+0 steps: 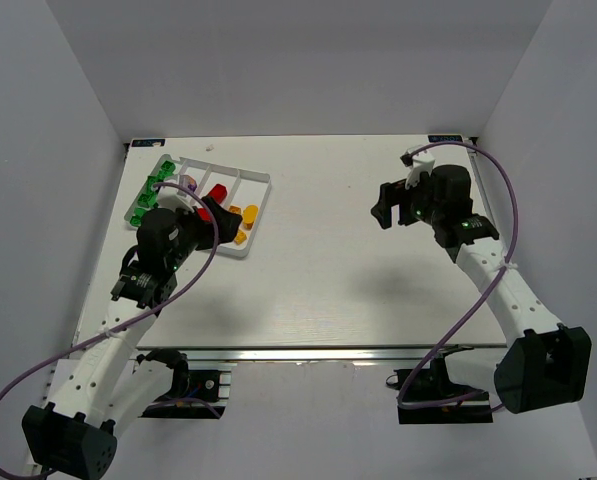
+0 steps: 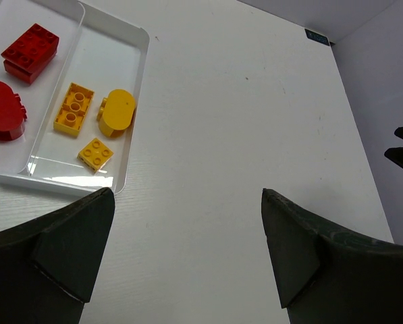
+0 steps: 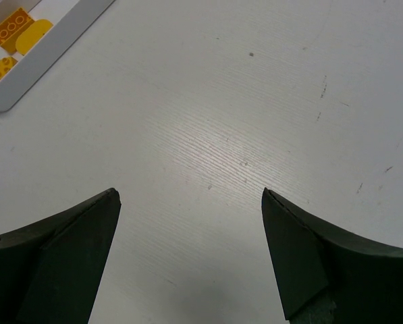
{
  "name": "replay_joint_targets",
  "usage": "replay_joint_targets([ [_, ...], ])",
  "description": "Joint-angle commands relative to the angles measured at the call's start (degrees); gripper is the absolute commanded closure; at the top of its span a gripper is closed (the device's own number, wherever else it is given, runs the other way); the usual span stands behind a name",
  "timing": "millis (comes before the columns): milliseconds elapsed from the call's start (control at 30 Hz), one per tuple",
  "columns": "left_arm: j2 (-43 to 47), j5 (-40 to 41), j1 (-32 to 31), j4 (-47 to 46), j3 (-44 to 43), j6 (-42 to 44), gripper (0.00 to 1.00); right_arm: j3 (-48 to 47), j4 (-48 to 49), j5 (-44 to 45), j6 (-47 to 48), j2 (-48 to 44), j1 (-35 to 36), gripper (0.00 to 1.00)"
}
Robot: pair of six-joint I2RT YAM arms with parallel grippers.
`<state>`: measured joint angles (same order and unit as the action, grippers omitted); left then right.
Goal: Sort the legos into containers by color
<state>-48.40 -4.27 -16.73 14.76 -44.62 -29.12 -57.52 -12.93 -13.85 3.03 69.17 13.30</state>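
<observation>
Sorting looks done: legos (image 2: 117, 112) are seen only in the tray (image 2: 59, 183) by the far-left corner. Left gripper (image 2: 187, 202) and right gripper (image 3: 187, 199) are spread, empty; only a pull-back seems needed.

- No text, brand or number can be read in any view.
- A small dark tag (image 2: 317, 36) sits at a far corner of the table (image 2: 242, 121) — its marks are too small to make out.

yellow legos (image 2: 117, 111) | end compartment (image 2: 110, 61) | red legos (image 2: 29, 50) | next compartment (image 2: 42, 88) | white tray (image 2: 73, 183)
</observation>
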Motion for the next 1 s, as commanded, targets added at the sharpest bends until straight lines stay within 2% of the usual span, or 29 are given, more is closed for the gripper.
replay_joint_targets([
  [0, 1.4, 1.5, -0.4, 0.2, -0.6, 0.3, 0.02, -0.5, 3.3, -0.7, 0.0, 1.4, 0.2, 0.11],
  [967, 1.4, 2.7, -0.3, -0.1, -1.2, 1.0, 0.02, 2.5, 5.8, 0.6, -0.6, 2.1, 0.2, 0.10],
])
